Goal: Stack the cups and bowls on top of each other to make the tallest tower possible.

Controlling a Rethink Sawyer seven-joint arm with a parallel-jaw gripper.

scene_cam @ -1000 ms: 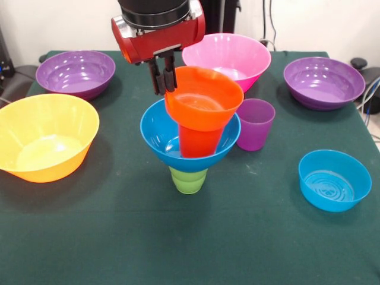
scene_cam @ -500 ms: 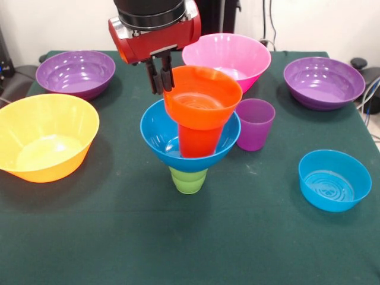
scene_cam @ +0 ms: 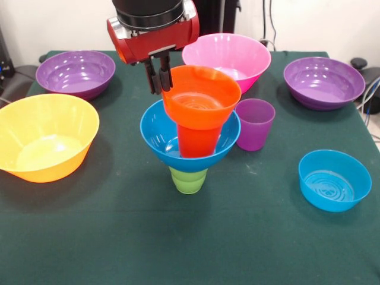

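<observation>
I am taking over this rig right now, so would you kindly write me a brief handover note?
Hand: at the small orange bowl's rim on top of the tower; whether it grips cannot be told.
Tower: green cup on the table, medium blue bowl on it, orange cup inside that, small orange bowl on top.
Loose: purple cup beside the tower, yellow-orange bowl, pink bowl, two purple bowls, shallow blue bowl.
Done: four pieces stacked.
Left: confirm release, then probably add the purple cup and the remaining bowls.
</observation>
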